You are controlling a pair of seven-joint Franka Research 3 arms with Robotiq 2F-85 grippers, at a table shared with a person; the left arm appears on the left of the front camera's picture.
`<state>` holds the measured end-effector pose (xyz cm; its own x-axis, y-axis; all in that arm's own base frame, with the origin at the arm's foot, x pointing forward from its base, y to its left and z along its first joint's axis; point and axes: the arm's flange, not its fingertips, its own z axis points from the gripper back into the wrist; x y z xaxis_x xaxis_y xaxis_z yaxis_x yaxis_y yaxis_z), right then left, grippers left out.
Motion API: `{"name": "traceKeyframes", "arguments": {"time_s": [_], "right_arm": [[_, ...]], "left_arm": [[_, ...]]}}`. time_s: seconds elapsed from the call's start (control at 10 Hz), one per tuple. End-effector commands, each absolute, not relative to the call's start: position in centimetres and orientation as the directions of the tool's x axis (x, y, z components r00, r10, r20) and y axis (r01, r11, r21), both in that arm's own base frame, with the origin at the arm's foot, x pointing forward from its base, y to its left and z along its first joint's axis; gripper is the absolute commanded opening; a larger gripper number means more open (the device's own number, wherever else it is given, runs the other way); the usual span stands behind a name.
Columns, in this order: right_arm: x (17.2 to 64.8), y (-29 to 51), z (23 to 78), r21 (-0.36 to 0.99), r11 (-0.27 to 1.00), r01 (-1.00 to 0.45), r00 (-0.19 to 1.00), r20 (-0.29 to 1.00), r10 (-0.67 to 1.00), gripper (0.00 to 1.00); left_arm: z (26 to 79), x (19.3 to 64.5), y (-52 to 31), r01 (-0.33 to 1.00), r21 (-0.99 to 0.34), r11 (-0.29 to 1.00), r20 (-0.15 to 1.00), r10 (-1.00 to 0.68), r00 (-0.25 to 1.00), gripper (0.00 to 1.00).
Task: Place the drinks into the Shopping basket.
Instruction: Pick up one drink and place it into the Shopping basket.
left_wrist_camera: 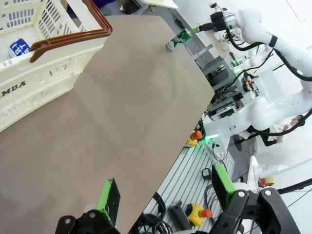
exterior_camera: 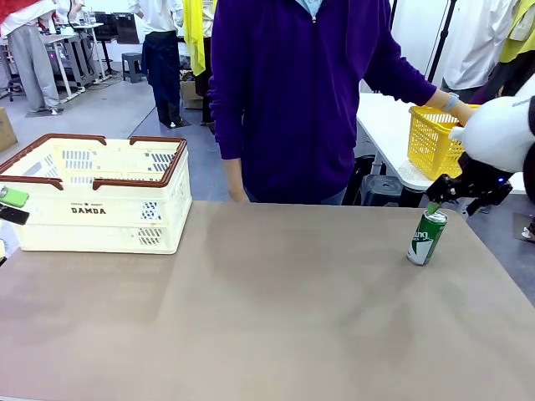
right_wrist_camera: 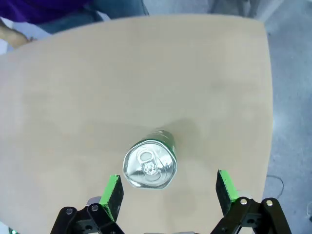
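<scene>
Right gripper point(right_wrist_camera: 169, 181), wrist view: green pads spread wide, nothing grasped. The green can point(right_wrist_camera: 149, 164) sits between them, nearer the pad at picture left. I see no pad touching it.

Green can orientation: upright on the table point(exterior_camera: 267, 326), long axis vertical, silver top facing straight up at my wrist camera, pull tab visible. In the front view the green can point(exterior_camera: 426, 238) stands near the table's right edge, white lettering on its side, with my right gripper point(exterior_camera: 436, 205) just above its top. I cannot tell from there whether a fingertip touches the rim.

Left gripper point(left_wrist_camera: 165, 183): released, jaws wide, holding nothing, above the near left part of the table. In the front view it point(exterior_camera: 10, 205) shows at the left edge, just beside the Shopping basket point(exterior_camera: 100, 221).

Shopping basket point(left_wrist_camera: 29, 83): far left of the table, well apart from the green can point(left_wrist_camera: 179, 39). The blue can point(left_wrist_camera: 17, 48) lies inside it; only part shows through the slots, so its axis is unclear.

Person at the far side, one hand point(exterior_camera: 460, 109) on a yellow basket point(exterior_camera: 430, 142) off the table.
</scene>
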<state>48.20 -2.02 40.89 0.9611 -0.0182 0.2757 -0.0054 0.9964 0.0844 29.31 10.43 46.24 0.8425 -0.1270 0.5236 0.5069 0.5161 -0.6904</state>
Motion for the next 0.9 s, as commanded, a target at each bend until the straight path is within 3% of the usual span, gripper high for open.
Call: {"name": "traceKeyframes", "arguments": {"time_s": [0.0, 0.7, 0.8], "right_arm": [[50.1, -0.5, 41.3, 0.06, 0.998, 0.034, 0.975, 0.216, -0.046, 1.0], [52.2, 0.9, 36.9, 0.047, 0.999, 0.026, 0.997, 0.072, -0.029, 1.0], [52.2, 0.8, 36.9, 0.06, 0.997, 0.04, 0.997, 0.056, -0.043, 0.41]], "left_arm": [[46.4, 29.3, 10.3, 0.505, -0.701, 0.503, 0.527, -0.111, 0.842, 1.0], [46.4, 29.3, 10.3, 0.505, -0.701, 0.503, 0.527, -0.111, 0.842, 1.0], [46.4, 29.3, 10.3, 0.505, -0.701, 0.503, 0.527, -0.111, 0.842, 1.0]]}}
